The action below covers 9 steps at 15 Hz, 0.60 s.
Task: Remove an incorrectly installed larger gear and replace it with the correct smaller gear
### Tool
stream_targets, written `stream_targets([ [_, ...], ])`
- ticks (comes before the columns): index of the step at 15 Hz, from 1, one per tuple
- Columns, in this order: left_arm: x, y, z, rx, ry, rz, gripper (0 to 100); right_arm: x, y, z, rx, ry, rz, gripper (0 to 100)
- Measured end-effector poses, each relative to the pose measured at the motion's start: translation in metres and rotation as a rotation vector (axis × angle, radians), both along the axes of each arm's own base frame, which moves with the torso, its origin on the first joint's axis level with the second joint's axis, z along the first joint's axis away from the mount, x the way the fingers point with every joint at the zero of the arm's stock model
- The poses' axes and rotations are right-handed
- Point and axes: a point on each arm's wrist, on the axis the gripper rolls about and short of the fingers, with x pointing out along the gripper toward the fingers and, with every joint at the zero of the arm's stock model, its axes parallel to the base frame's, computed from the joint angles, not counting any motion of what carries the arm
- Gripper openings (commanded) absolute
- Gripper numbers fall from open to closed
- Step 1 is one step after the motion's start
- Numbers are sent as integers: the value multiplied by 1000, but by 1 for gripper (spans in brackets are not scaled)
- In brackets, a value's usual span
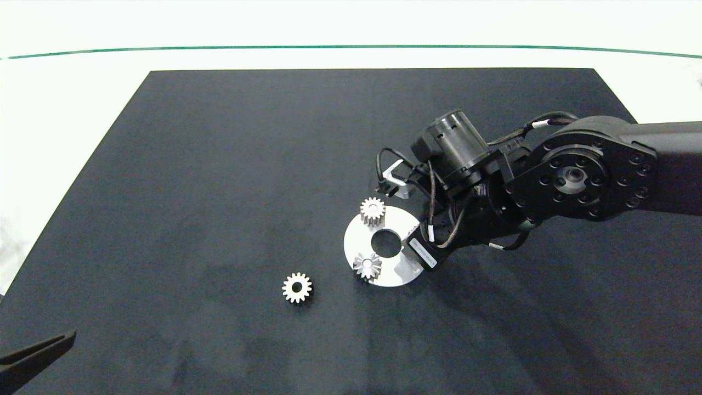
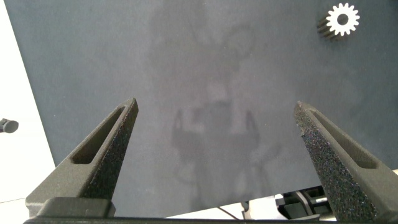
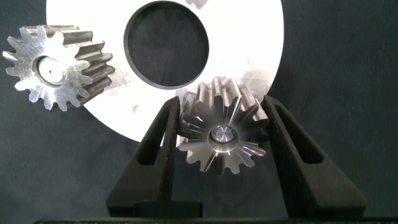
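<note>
The larger gear (image 3: 221, 140), with pointed star-like teeth, sits on a pin on the round silver plate (image 1: 356, 241). My right gripper (image 3: 221, 104) is shut on it, one finger against each side. From the head view this gear is hidden under the right wrist (image 1: 433, 247). The smaller gear (image 1: 296, 287), all silver with blunt teeth, lies flat on the black mat to the left of the plate and also shows in the left wrist view (image 2: 342, 20). My left gripper (image 2: 214, 104) is parked open over bare mat at the near left corner (image 1: 33, 356).
Two more gears stand on the plate: a dark-sided one (image 1: 372, 211) at its far edge and a star-toothed silver one (image 1: 367, 266) at its near-left edge. The plate has a large centre hole (image 1: 386, 244). The black mat (image 1: 219, 164) lies on a white table.
</note>
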Motion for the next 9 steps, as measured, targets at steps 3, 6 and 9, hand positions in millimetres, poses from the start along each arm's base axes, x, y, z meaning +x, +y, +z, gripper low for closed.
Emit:
stream_targets([
  [3,0,0,-1,0,2,0,100,0,1,-1,-1,3,1,31],
  [6,0,0,-1,1,3,0,100,-1,0,-4,-5,12,1,28],
  [9,0,0,-2,1,5,0,100,-1,-1,-5,13,28,-17,28],
])
